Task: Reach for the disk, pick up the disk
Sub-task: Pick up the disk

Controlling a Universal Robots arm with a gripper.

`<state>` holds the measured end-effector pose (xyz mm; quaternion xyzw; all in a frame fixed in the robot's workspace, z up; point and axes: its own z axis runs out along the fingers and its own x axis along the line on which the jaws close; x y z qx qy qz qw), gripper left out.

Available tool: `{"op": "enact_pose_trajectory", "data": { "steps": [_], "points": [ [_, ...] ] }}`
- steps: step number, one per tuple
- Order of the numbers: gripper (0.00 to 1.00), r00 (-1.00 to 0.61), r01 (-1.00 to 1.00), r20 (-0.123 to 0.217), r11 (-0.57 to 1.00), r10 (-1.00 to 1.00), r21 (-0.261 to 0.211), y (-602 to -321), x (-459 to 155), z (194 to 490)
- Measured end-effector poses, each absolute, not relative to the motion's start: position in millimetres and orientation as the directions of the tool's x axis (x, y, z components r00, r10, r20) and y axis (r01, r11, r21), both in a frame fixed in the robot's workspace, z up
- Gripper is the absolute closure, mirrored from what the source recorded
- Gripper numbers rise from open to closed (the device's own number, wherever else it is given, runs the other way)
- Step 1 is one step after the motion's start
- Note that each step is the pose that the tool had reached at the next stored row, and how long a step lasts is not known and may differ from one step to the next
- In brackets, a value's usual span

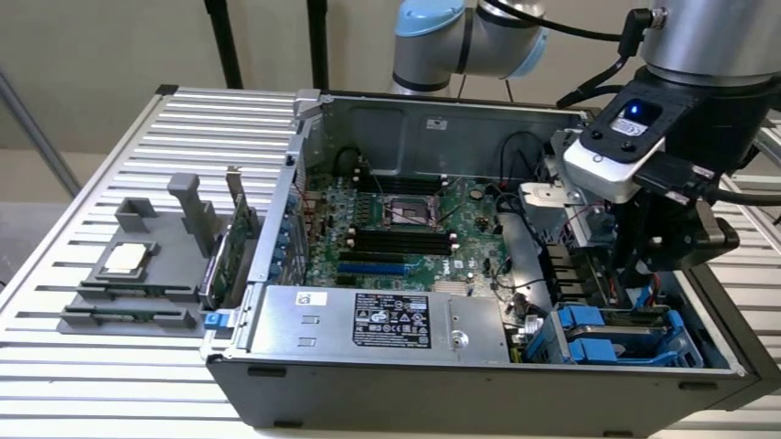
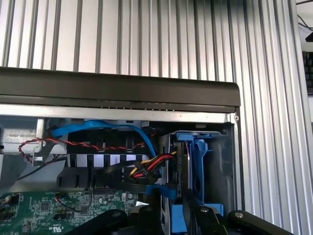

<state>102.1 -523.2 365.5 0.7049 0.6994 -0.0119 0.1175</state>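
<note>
One gripper [image 1: 645,265] hangs inside the open case [image 1: 488,384], low in the corner at the exterior view's right; its fingers are part open. Just below it sit the blue carriers [image 1: 623,338], two stacked by my count in the exterior view, tight against the case wall. In the wrist view the disk [image 2: 182,171] stands on edge inside one blue carrier [image 2: 198,166], directly ahead of the gripper [image 2: 171,215], with a red-yellow-black cable bundle [image 2: 151,166] and one blue cable [image 2: 98,125] crowding beside it. One power supply [image 1: 379,320] and one motherboard [image 1: 403,229] lie beside the tool. Room around it is narrow.
</note>
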Motion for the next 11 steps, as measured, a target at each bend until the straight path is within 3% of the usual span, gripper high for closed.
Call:
{"op": "enact_pose_trajectory", "data": {
  "steps": [3,4,8,11],
  "points": [
    [0.70,0.021,0.989,-0.189,0.007,0.982,0.149,-520.3,102.3,365.0],
    [0.77,0.021,0.989,-0.192,0.008,0.981,0.149,-519.5,102.4,365.0],
    [0.84,0.021,0.989,-0.198,0.009,0.980,0.149,-517.7,102.8,364.8],
    [0.84,0.021,0.989,-0.198,0.009,0.980,0.149,-517.7,103.3,364.8]
  ]
}}
